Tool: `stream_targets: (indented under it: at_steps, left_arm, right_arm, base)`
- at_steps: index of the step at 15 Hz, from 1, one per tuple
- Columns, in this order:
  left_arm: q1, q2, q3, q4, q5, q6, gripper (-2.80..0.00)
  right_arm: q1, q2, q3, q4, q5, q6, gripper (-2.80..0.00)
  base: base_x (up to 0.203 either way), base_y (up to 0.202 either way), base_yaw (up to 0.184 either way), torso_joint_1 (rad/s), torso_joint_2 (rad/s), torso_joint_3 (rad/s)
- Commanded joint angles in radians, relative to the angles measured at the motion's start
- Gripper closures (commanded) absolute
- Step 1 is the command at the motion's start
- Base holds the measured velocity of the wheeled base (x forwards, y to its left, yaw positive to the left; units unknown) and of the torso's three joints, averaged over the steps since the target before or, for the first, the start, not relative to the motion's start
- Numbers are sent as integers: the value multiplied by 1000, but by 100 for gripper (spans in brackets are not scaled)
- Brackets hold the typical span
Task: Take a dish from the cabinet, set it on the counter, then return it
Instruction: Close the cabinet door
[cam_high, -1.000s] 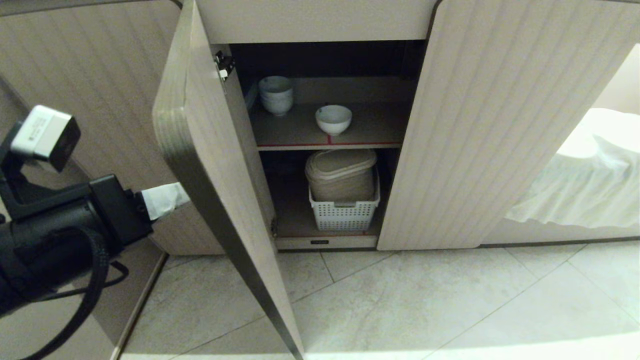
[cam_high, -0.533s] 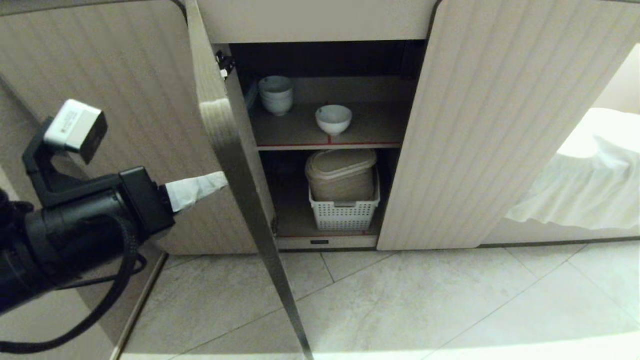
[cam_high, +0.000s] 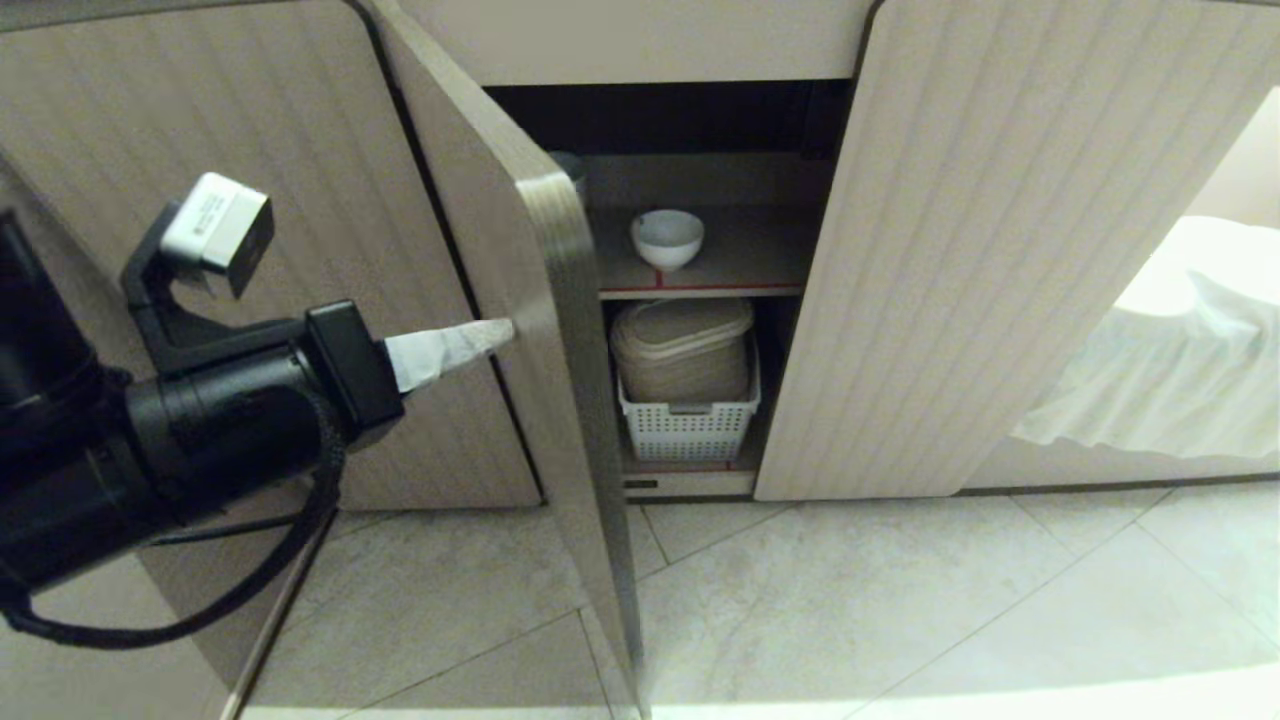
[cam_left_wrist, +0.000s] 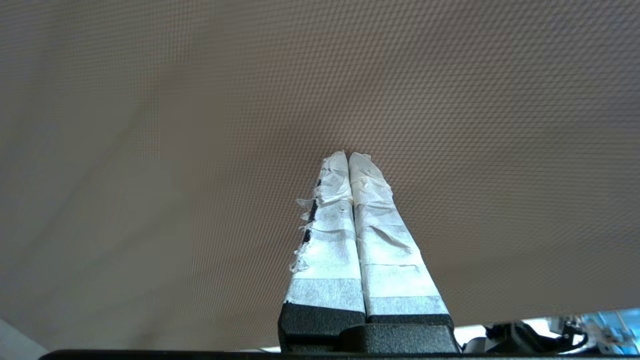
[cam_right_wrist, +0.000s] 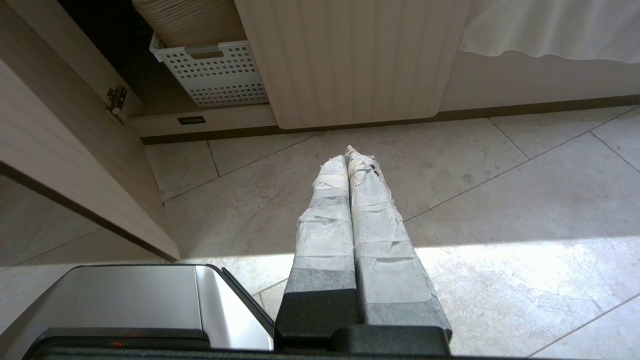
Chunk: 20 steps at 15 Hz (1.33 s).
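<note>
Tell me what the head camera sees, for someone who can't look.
The robot's left gripper, shut, presses its tip on the outside of the cabinet's left door, which stands partly open. Behind it a white bowl sits on the upper shelf, above a white basket holding a beige lidded container.

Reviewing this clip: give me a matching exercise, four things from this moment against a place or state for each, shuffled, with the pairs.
Things:
1. dish
2. white basket
3. left gripper
4. right gripper

Places or states:
A. shut, tips at the outer face of the left cabinet door
B. shut, pointing nearly level over the tiled floor
C. on the upper shelf, near its red front edge
D. on the lower shelf, holding a beige lidded container

Pairs: 1-C, 2-D, 3-A, 4-B
</note>
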<state>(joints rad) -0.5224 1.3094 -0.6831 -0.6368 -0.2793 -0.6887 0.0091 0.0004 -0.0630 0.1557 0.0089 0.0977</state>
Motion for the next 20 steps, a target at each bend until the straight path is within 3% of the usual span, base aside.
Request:
stream_targets:
  at_steps: [1, 14, 20]
  left_arm:
    - [-18, 56, -45, -4, -1, -3, 0]
    - [-146, 523, -517, -32, 13, 24, 0]
    - [-145, 650, -706, -32, 88, 30, 0]
  right_arm:
    - [2, 1, 0, 1, 0, 1, 0]
    - [2, 1, 0, 1, 0, 1, 0]
    - [2, 0, 0, 1, 0, 1, 0]
  base:
    - [0, 0, 0, 0, 0, 0]
    - [0, 0, 0, 0, 0, 0]
    - [0, 0, 0, 0, 0, 0]
